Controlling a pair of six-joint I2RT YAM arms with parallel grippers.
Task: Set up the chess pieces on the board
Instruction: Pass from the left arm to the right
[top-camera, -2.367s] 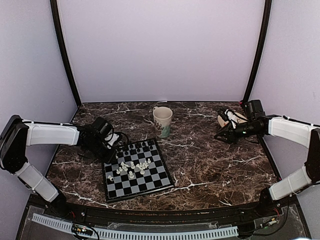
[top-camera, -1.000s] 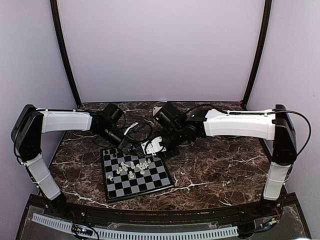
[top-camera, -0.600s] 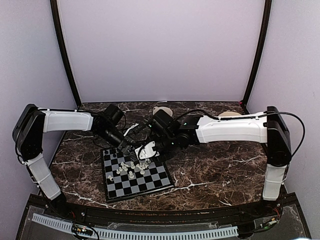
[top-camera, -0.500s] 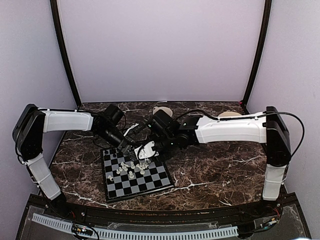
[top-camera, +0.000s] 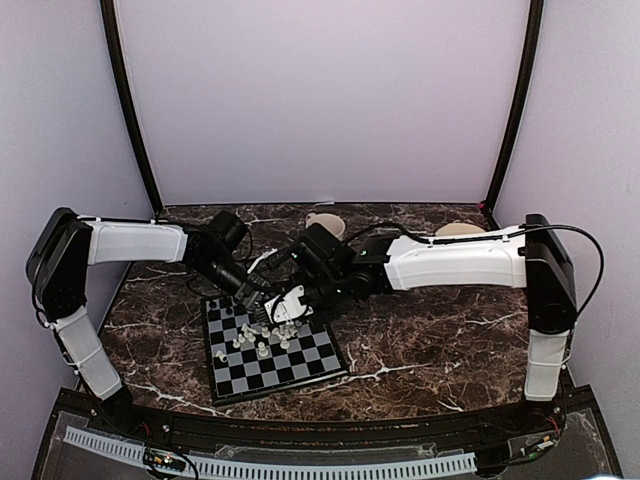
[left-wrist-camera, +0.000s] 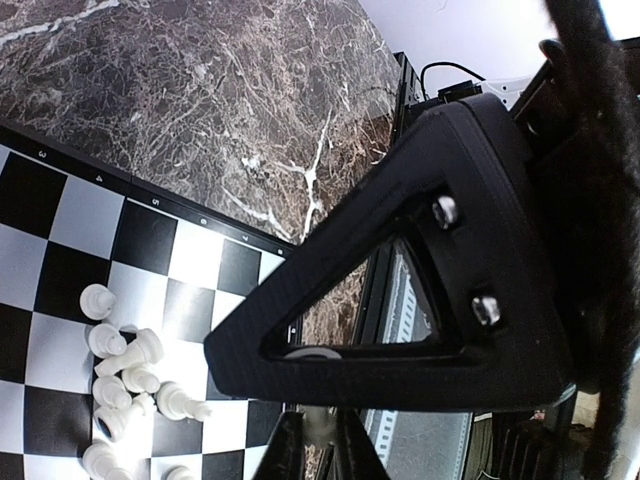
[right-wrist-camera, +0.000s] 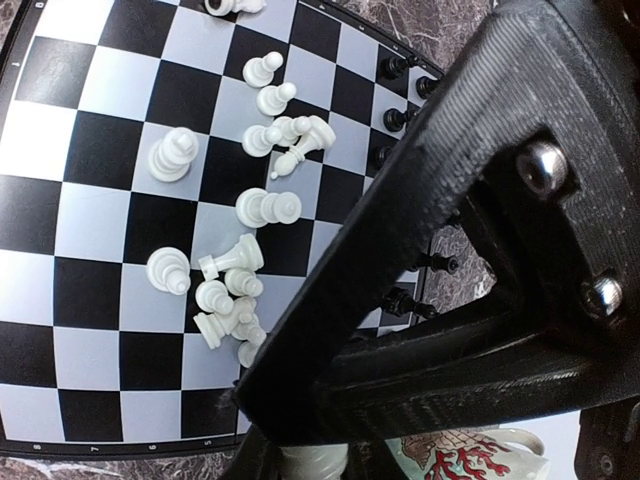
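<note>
My right gripper (top-camera: 283, 303) seems clamped on a white piece (right-wrist-camera: 312, 466) over the far side of the board (top-camera: 322, 356). The left gripper (left-wrist-camera: 320, 447) I cannot read. I'd lower the piece upright onto a free square, clear of the toppled white heap (top-camera: 268, 334).

Board (top-camera: 300, 365) left of centre — pieces (top-camera: 262, 335) clustered mid-board, few along far edge. My left pincer (top-camera: 262, 310) and right pincer (top-camera: 290, 300) meet over that edge; mug (top-camera: 325, 221) behind them.

A cream mug (top-camera: 322, 218) stood at the back of the dark marble tabletop (top-camera: 440, 335). A tan dish (top-camera: 457, 229) sat far right.
</note>
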